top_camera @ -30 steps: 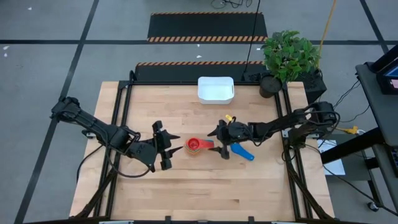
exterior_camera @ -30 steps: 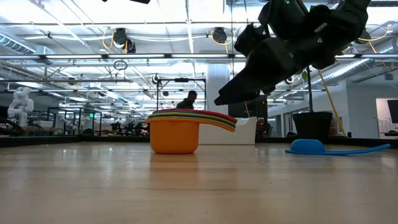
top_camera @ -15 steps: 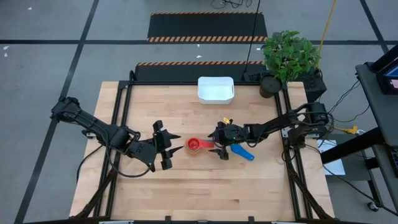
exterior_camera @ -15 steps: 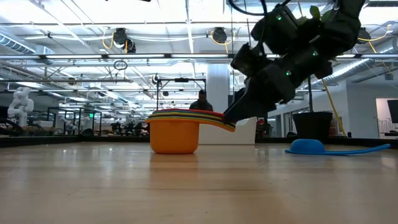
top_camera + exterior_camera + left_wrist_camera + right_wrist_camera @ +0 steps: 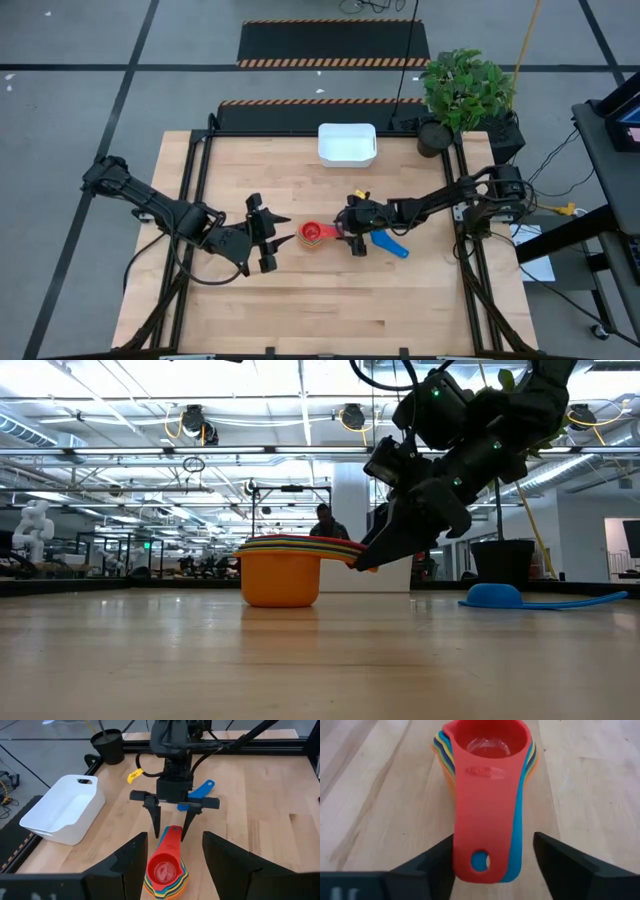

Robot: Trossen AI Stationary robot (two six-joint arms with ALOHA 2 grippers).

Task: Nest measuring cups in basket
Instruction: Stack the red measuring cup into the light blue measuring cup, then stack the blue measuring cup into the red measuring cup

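Observation:
Several measuring cups stand nested in a stack (image 5: 313, 233) (image 5: 281, 573) on the table, orange at the bottom and red on top (image 5: 490, 750). Their handles (image 5: 172, 834) point toward the table's right. My right gripper (image 5: 351, 233) (image 5: 494, 847) is open and low at those handles, one finger on each side, and touches nothing. My left gripper (image 5: 271, 236) (image 5: 175, 847) is open and waits just left of the stack. A blue cup (image 5: 388, 243) (image 5: 495, 596) lies on the table, right of the right gripper. A small yellow tag is on the right gripper's cable. The white basket (image 5: 347, 144) (image 5: 60, 810) sits at the far edge.
A black plant pot (image 5: 435, 135) (image 5: 107, 745) with a green plant stands on the table's far right corner, next to the basket. Bare wood (image 5: 330, 300) stretches along the near side of the table. A person shows far off in the room in the low view.
My right gripper has moved down, so that its open fingers now stand on either side of the handles. The cups and the left arm have stayed where they were.

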